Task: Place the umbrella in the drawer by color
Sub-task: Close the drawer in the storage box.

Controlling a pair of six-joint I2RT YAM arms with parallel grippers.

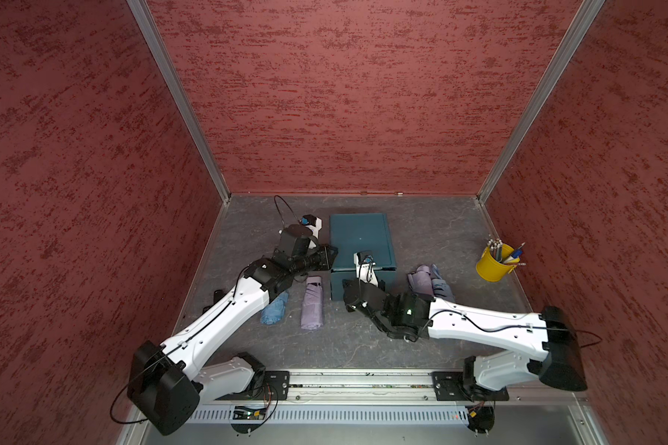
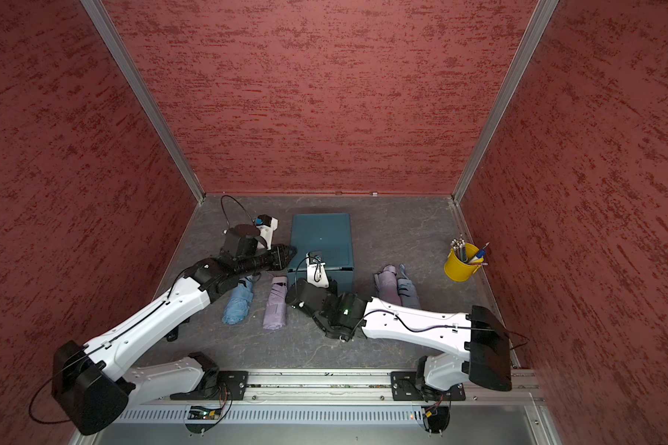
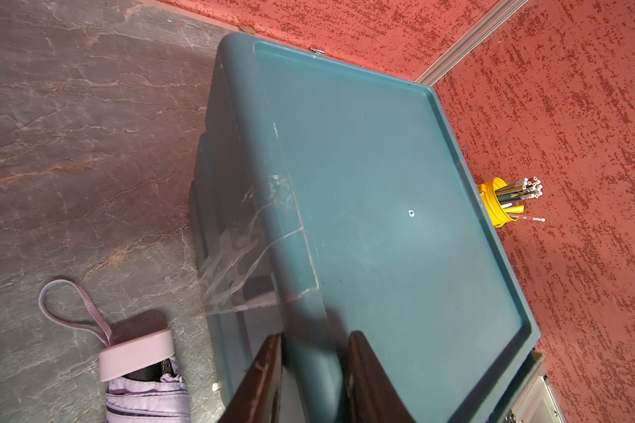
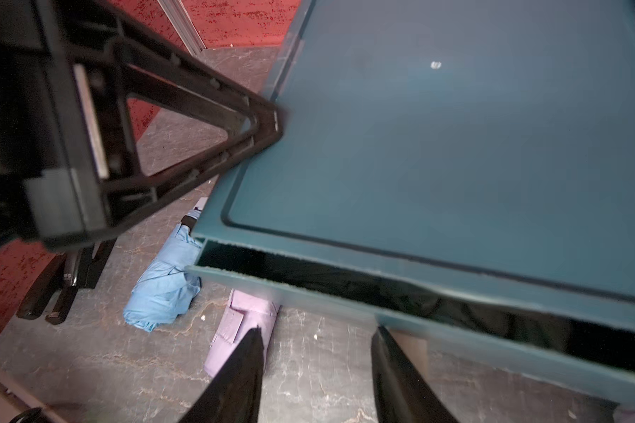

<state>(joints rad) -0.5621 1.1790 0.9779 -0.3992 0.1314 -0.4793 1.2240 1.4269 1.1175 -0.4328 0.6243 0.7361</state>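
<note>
Two lilac umbrellas, two blue umbrellas, one teal drawer box, one yellow pencil cup.

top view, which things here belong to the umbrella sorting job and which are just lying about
Job: teal drawer unit, blue umbrella, lilac umbrella, right-side lilac umbrella, right-side blue umbrella.
Lying about: yellow cup of pencils.

Yellow cup holding pencils, pens, near right wall; grey stone-pattern tabletop; red textured walls.

Top views high, looking down on table; wrist views close, sharing drawer unit top.
</note>
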